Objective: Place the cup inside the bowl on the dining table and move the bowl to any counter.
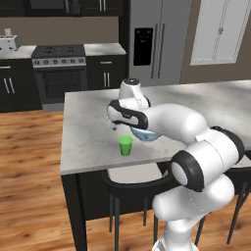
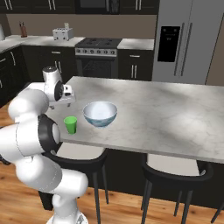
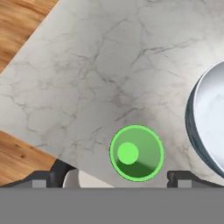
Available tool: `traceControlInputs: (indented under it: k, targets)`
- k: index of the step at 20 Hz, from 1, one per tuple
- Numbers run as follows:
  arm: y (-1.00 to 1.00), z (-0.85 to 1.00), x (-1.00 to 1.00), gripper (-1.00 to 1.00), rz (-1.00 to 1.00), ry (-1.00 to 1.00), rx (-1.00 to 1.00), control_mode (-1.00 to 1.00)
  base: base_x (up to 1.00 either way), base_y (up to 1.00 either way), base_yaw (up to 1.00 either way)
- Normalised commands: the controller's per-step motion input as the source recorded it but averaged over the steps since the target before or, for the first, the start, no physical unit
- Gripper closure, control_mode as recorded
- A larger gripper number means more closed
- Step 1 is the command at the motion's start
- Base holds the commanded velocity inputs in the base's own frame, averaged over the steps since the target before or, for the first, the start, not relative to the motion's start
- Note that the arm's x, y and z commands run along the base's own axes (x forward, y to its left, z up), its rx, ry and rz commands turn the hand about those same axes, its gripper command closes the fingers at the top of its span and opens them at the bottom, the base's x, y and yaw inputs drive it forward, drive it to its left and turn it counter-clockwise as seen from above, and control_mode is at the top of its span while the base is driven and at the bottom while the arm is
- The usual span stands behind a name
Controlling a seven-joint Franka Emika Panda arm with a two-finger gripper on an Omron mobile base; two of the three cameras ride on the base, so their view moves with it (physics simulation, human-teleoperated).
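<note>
Looking left to right, you see the cup (image 3: 136, 153) upright near the dining table's (image 3: 109, 65) front edge, the bowl (image 3: 208, 127) just beside it. Your gripper (image 3: 111, 177) hovers above, jaws spread wide. Descending off-centre could tip the cup over the edge.

One green cup (image 1: 126, 145) and one white bowl (image 2: 100, 113) stand on one marble table (image 2: 166, 113). Two black stools (image 2: 177, 173) are tucked under its near edge. Behind it are one stove (image 1: 59, 68), one refrigerator (image 2: 187, 39) and one toaster (image 2: 62, 33).
</note>
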Motion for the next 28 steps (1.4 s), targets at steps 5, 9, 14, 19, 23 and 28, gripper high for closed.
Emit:
traceControlInputs:
  k: [5,9,14,19,23,28]
  targets:
    - [0.1,-0.15,0.0,-1.0,0.0,0.0,0.0,-1.0,0.0,0.0,0.0]
    - [0.01,-0.21,0.0,-1.0,0.0,0.0,0.0,-1.0,0.0,0.0,0.0]
    - [0.0,-0.12,0.0,-1.0,0.0,0.0,0.0,-1.0,0.0,0.0,0.0]
    - [0.0,-0.16,0.0,-1.0,0.0,0.0,0.0,-1.0,0.0,0.0,0.0]
    - [0.0,-0.2,0.0,-1.0,0.0,0.0,0.0,-1.0,0.0,0.0,0.0]
    - [0.0,-0.17,0.0,-1.0,0.0,0.0,0.0,-1.0,0.0,0.0,0.0]
